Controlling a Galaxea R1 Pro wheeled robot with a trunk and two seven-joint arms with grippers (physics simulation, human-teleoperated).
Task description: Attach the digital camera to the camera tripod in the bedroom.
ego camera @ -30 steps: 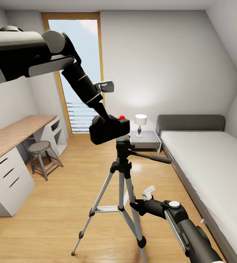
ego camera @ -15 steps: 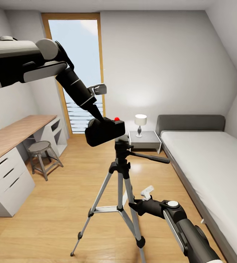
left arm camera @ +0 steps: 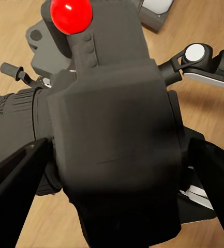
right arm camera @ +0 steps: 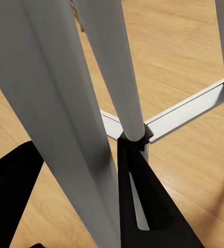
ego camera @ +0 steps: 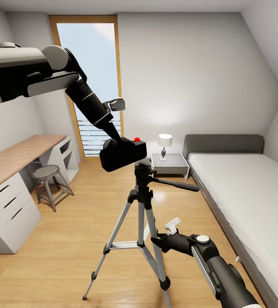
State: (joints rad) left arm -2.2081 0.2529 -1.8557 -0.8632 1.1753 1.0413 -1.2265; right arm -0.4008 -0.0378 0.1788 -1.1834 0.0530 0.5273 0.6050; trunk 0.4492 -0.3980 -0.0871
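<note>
My left gripper [ego camera: 115, 143] has its jaws clamped on the camera [ego camera: 122, 154], held just above and left of the tripod [ego camera: 142, 201] head. My right gripper [ego camera: 156, 240] has its jaws around a tripod leg, low down.

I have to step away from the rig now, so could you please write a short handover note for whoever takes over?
Left gripper: shut on the digital camera, held just above and to the window side of the camera tripod head.
Right gripper: low at a tripod leg, which stands between its fingers; whether it grips is unclear.
Done: camera brought to the tripod.
Left: centre it over the head, lower and attach.
</note>
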